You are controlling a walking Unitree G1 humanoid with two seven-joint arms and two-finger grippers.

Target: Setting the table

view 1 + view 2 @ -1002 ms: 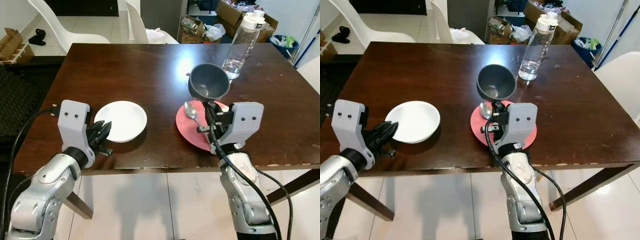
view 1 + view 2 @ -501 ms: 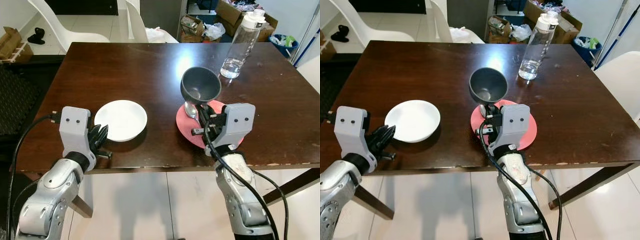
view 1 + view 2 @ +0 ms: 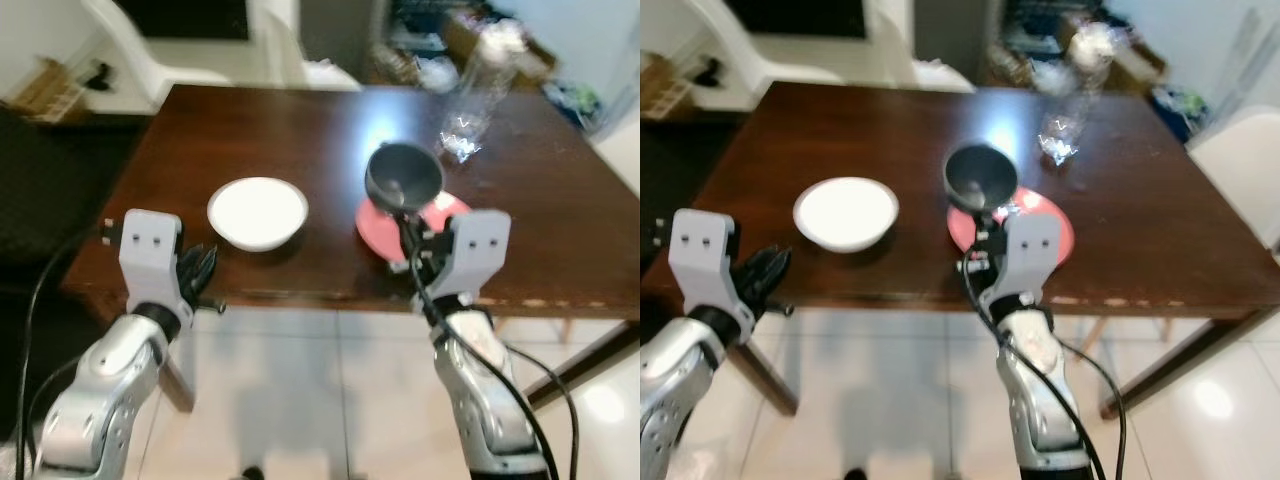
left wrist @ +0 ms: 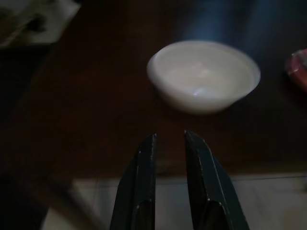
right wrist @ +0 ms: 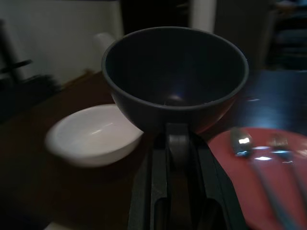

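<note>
Above red plate (image 3: 440,215), right hand (image 5: 176,143) clamping dark bowl (image 3: 403,176)

A white bowl (image 3: 257,211) sits left of middle on the brown counter (image 3: 300,130). The right gripper (image 3: 408,228) holds up a grey bowl (image 3: 403,177) over a red plate (image 3: 440,215).

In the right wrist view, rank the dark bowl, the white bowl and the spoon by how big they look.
1. Dark bowl, held in the right gripper; it sits closest to the camera, which inflates it.
2. White bowl.
3. Spoon on the red plate, blurred and cut off at the frame edge, so its rank is unsure.
</note>
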